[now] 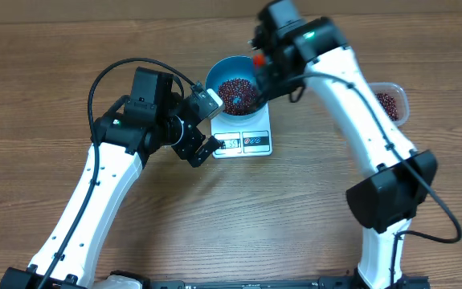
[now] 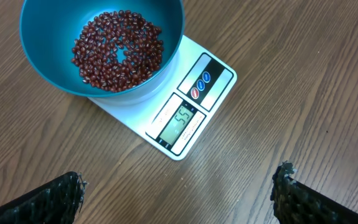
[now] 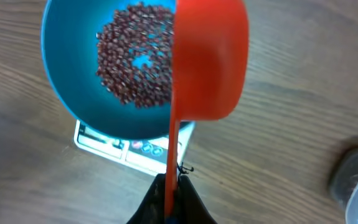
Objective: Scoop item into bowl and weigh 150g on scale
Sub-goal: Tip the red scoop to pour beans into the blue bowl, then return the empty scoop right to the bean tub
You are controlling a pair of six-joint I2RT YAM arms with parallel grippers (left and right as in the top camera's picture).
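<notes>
– What did it look like from above?

– The blue bowl (image 1: 222, 71) sat on the white scale (image 1: 247, 143), near the middle of the wooden table (image 1: 54, 64). The beans (image 1: 237, 95) lay inside the bowl as a loose maroon layer, tiny and dark red-brown. The left gripper (image 1: 212, 124) hung just beside the scale's left edge, spread wide and holding nothing. The right gripper (image 1: 261, 68) was at the bowl's right rim, with a bit of the red scoop (image 1: 257, 59) showing. More beans sat in a clear tub (image 1: 391, 103), well off to the right.

– And from the left wrist?

– It looked down on the bowl and scale. The beans made a ring-like patch on the bottom, with a bare blue spot in the middle. The display (image 2: 182, 119) seemed to read two fives. The dark fingertips (image 2: 60, 202) stood far apart at the lower corners, touching nothing.

– The right wrist?

– There the right gripper was clenched on the scoop's thin handle. The handle ran up to the cup, which hung over the bowl's right rim. The beans lay scattered across the bowl's floor below. The scale peeked out beneath the bowl, and the tub was a blur in the lower right corner.
</notes>
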